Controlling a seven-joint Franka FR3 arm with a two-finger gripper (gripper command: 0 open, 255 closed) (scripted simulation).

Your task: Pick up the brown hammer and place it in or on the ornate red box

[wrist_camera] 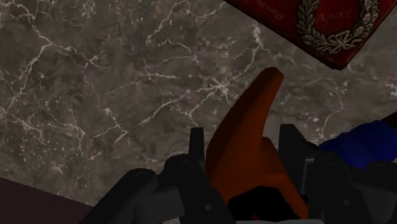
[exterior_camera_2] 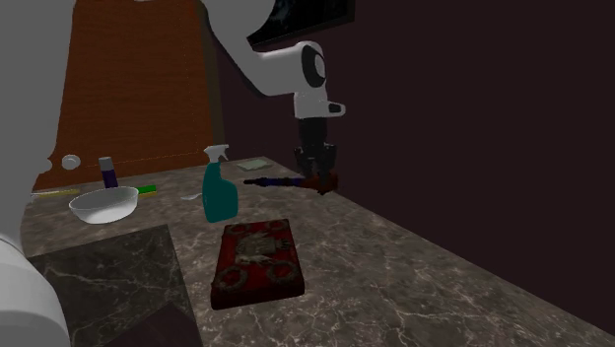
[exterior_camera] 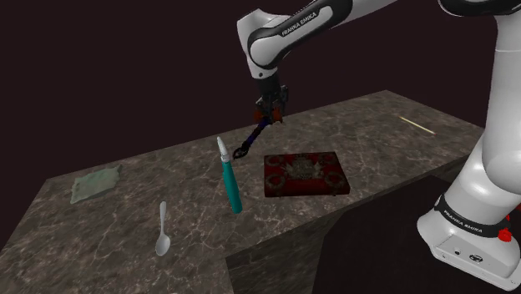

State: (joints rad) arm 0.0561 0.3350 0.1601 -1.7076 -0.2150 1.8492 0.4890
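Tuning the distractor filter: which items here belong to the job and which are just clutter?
Job:
black two-finger gripper, shut on the brown-headed, blue-handled hammer
ornate red flat box

Clutter:
teal spray bottle
white round bowl
white spoon
pale green flat square
small blue bottle

I'm seeing dim renders throughout: backgrounds are going near-black, the veined counter is reading murky, the white arm is catching most of the light.
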